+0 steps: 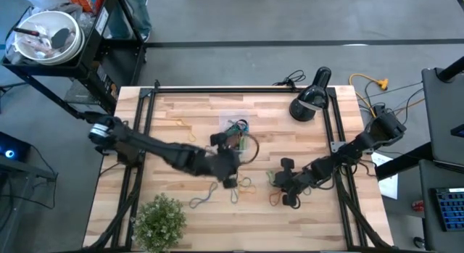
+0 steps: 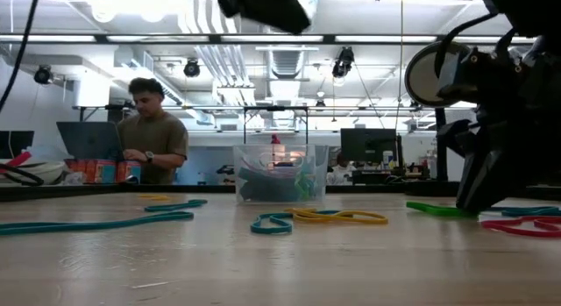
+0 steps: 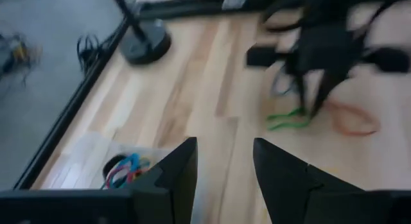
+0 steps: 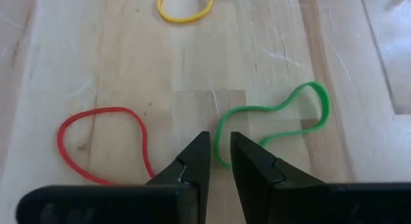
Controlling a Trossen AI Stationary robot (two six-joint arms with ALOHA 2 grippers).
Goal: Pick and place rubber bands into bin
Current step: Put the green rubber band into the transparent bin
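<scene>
Lying flat, green band (image 4: 270, 124) before right tool (image 4: 219, 161), prongs slightly apart, empty.

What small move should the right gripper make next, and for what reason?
Probably a short descent and then closing. The right gripper hovers low over the wood with its fingers slightly apart, and the near end of the green rubber band lies just ahead of the gap between them. Nothing is held yet, and the red rubber band lies apart beside it.

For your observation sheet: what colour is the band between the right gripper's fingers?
Green, seen best in the right wrist view.
</scene>
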